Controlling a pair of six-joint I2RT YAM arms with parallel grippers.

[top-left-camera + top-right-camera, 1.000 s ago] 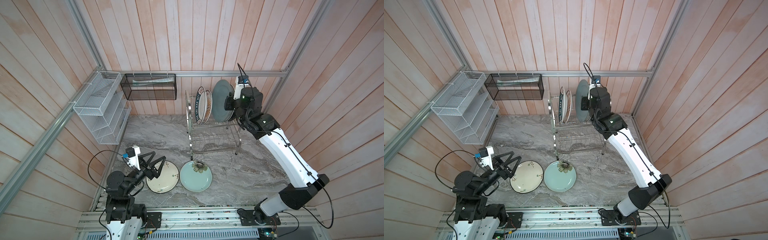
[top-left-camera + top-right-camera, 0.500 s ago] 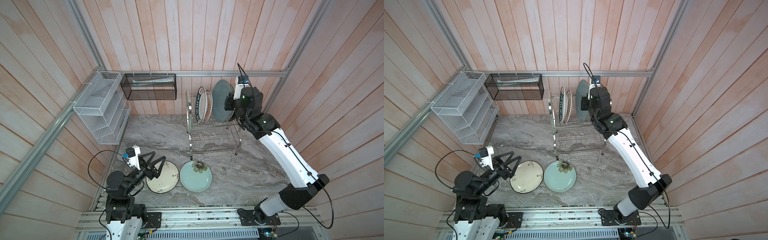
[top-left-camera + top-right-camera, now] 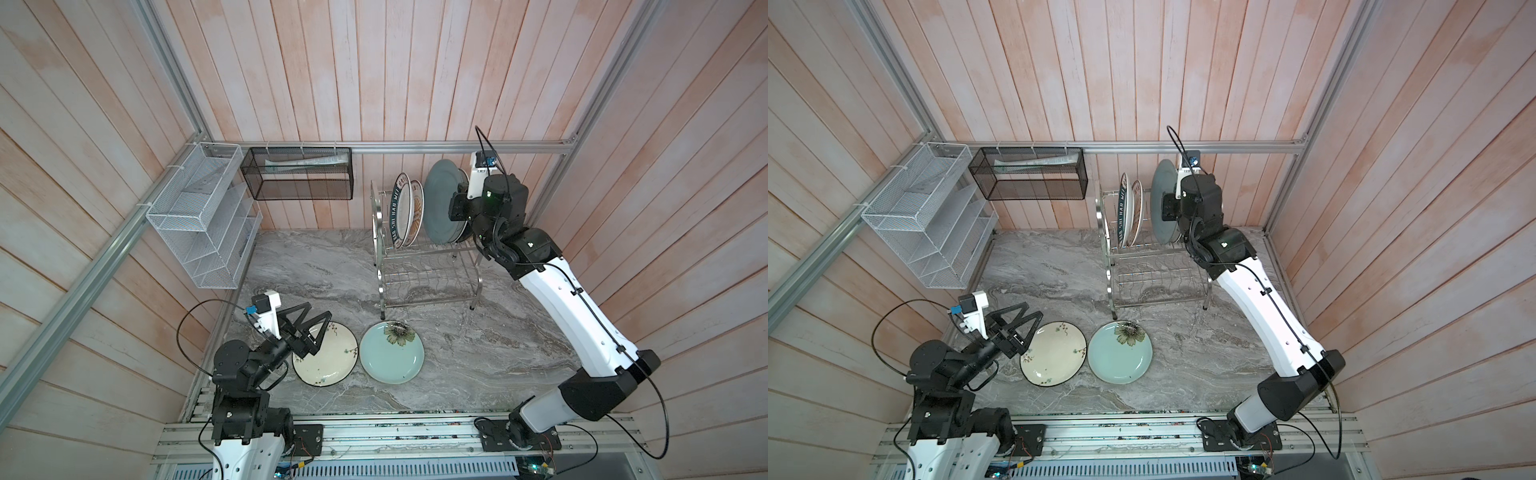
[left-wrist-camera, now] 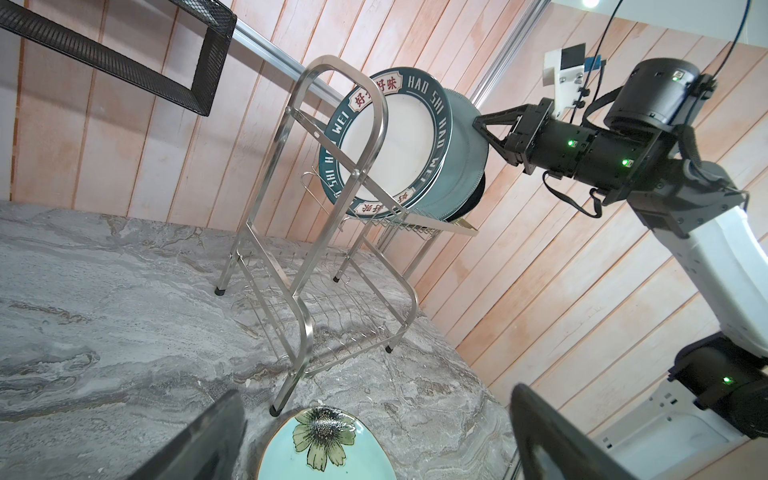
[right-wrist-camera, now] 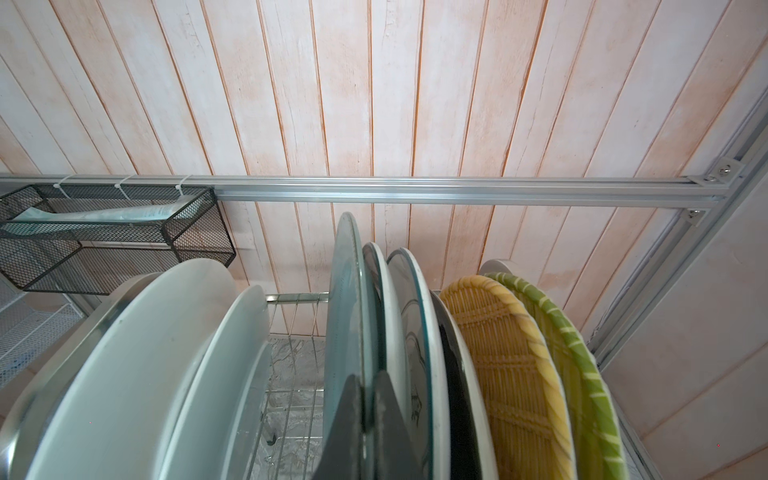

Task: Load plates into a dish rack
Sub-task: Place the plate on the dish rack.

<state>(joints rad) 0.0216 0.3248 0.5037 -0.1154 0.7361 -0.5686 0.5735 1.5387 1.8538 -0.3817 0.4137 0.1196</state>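
Right pincer (image 5: 368, 399): I am clamping rim of round grey-blue plate (image 5: 343, 311), upright, so it fits steel wire rack (image 3: 428, 274) slot.

In dish rack (image 3: 428, 282) top tier, upright plates (image 3: 440, 203); two flat plates (image 3: 392, 353) on table (image 3: 478, 353) before rack.

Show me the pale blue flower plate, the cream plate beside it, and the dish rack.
pale blue flower plate (image 3: 390, 358): a top view, bare centre.
cream plate (image 3: 333, 362): a top view, bare centre.
dish rack (image 4: 284, 390): left wrist view, near front leg.
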